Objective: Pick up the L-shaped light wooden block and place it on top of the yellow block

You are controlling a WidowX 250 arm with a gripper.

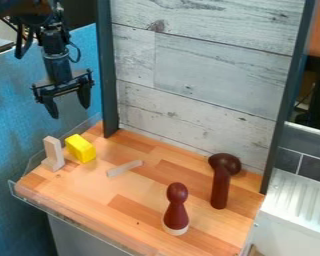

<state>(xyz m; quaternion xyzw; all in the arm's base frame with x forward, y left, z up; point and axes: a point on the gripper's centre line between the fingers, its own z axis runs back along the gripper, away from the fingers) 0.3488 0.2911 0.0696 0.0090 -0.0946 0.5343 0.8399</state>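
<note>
Gripper [70,111] hangs open and empty above the yellow block [80,148]; dark-red pawn [176,214] stands upright, presumably steadied by its broad base.

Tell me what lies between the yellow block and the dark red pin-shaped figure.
A pale wooden stick lies between the yellow block and the pin-shaped figure, as the camera view shows.

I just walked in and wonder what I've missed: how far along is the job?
Nothing looks clearly finished: the yellow block, upright pale piece, flat pale stick, red-brown pin and round-topped dark piece sit spread over the wooden surface. Nothing is in hand; the open gripper hangs higher up. The handling is probably all left.
</note>
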